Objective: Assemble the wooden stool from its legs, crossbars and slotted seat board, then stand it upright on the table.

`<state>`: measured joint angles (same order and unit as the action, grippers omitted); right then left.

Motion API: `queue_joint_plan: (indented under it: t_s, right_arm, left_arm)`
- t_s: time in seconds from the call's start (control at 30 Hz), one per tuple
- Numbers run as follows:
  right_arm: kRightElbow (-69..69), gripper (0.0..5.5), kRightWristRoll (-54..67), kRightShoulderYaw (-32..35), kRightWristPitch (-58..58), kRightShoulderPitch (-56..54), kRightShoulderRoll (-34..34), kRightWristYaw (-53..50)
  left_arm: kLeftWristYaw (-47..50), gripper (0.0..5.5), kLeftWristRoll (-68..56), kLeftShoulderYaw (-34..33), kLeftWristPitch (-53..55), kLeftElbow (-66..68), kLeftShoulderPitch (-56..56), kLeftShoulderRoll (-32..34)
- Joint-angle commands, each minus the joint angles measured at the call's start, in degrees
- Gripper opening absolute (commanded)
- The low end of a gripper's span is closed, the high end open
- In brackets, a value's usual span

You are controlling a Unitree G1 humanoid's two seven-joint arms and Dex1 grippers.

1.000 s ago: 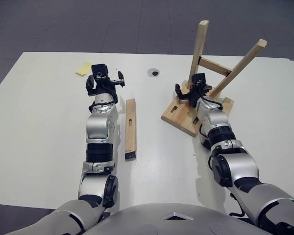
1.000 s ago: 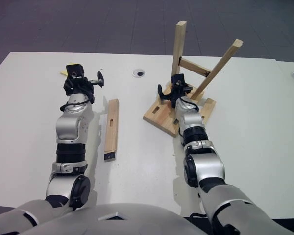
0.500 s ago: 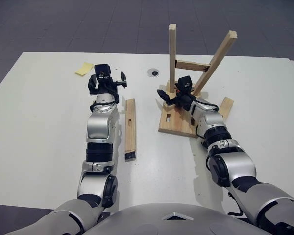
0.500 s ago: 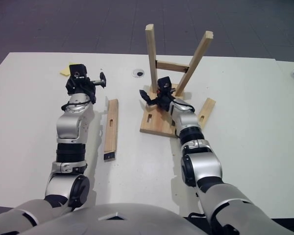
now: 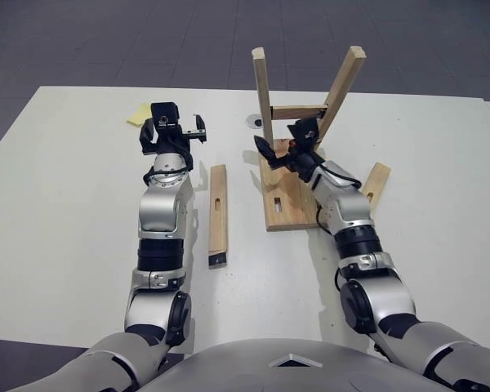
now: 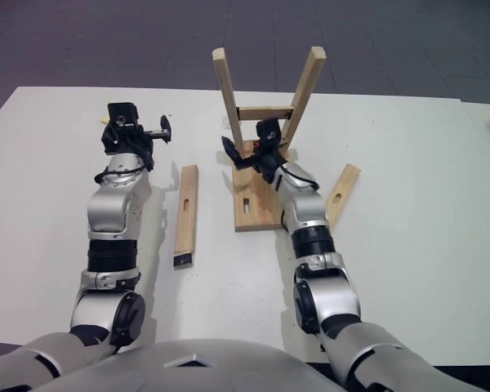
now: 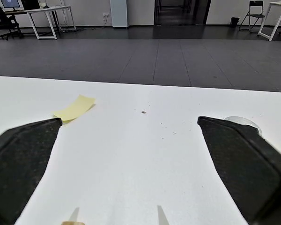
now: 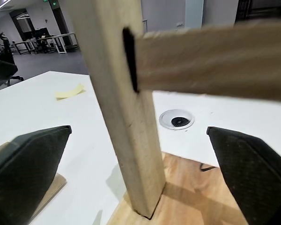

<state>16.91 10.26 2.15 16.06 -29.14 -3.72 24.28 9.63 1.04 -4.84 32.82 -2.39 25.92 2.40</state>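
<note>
**Square up on the leg before you close**

The seat board (image 5: 287, 204) lies flat on the bench (image 5: 65, 204). Two legs stand in it, the left standing leg (image 5: 264, 94) and the right standing leg (image 5: 340, 90), and a crossbar (image 5: 298, 112) ties them together. Your right tool (image 5: 278, 144) is spread. Its fingers (image 8: 30, 159) sit on either side of the left standing leg close to its foot, with a gap on each side, so it pinches nothing. Your left tool (image 5: 178, 131) is also spread and empty, above the bench near the yellow note (image 5: 138, 115). A slotted loose leg (image 5: 218, 214) lies between your arms. Another loose piece (image 5: 375, 184) lies just beside the board's right edge.

The step in hand looks like taking hold of the frame. Centre the leg between the fingers first, so neither one nudges it sideways as you close. Grip low, near the board, where a push levers least on the joints. The crossbar's slot shows a dark gap, so treat that joint as loose and close gently. Keep the board flat on the bench.
</note>
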Motion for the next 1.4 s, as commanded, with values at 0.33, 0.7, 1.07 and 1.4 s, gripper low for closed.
queue_joint_plan:
  t_s: [0.33, 0.7, 1.07, 1.4]
  right_arm:
    - [-45.6, 5.37, 10.2, 7.0, 27.3, 17.5, -6.7, -7.3]
    - [-55.7, 5.40, 20.8, 12.5, 35.1, 16.2, -5.1, -13.4]
    - [-61.1, 5.40, 27.5, 13.1, 36.1, 14.5, -3.5, -21.0]
    - [-60.1, 5.40, 28.7, 11.7, 35.0, 15.0, -2.6, -24.4]
  left_arm:
    - [-7.3, 5.40, 0.4, -1.2, 10.2, -10.7, -19.0, 7.8]
    - [-15.2, 4.36, -7.3, -7.2, 15.0, 5.0, -20.8, 8.8]
    - [-23.5, 2.52, -6.4, -1.2, 16.3, 12.5, -25.1, 19.1]
    - [-25.9, 1.30, -7.4, 1.5, 15.3, 9.2, -19.3, 23.3]
